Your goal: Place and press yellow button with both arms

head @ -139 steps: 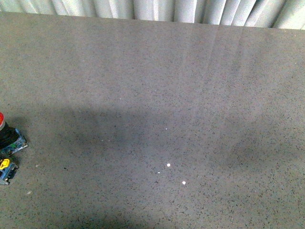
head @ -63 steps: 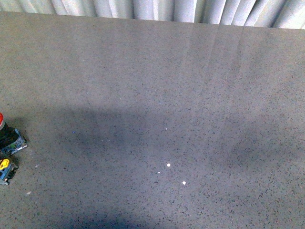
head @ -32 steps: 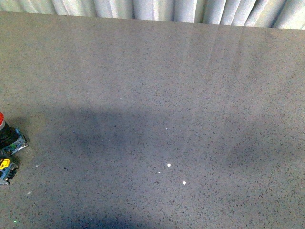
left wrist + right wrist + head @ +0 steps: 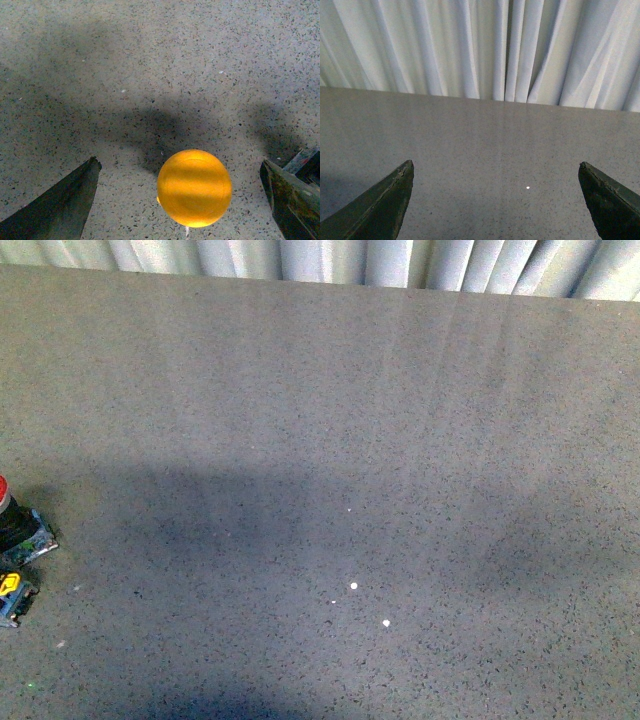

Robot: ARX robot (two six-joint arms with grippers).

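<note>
In the left wrist view the yellow button (image 4: 194,187) shows as a domed yellow-orange cap standing on the speckled table; its collar and base are hidden under the cap. My left gripper (image 4: 180,164) is open, hovering over the button, which lies between the two dark fingers (image 4: 60,205) without touching them. My right gripper (image 4: 496,164) is open and empty over bare table, facing the curtain. Neither arm nor the yellow button shows in the front view.
A red-capped button (image 4: 5,512) and a tiny blue part with a yellow bit (image 4: 12,592) sit at the table's left edge. A dark, blue-edged object (image 4: 309,161) shows by the left gripper's far finger. A white curtain (image 4: 485,45) hangs behind the table's far edge.
Only the soft shadows on the table shift slightly in the front view. The red button and the blue part stay where they were.
</note>
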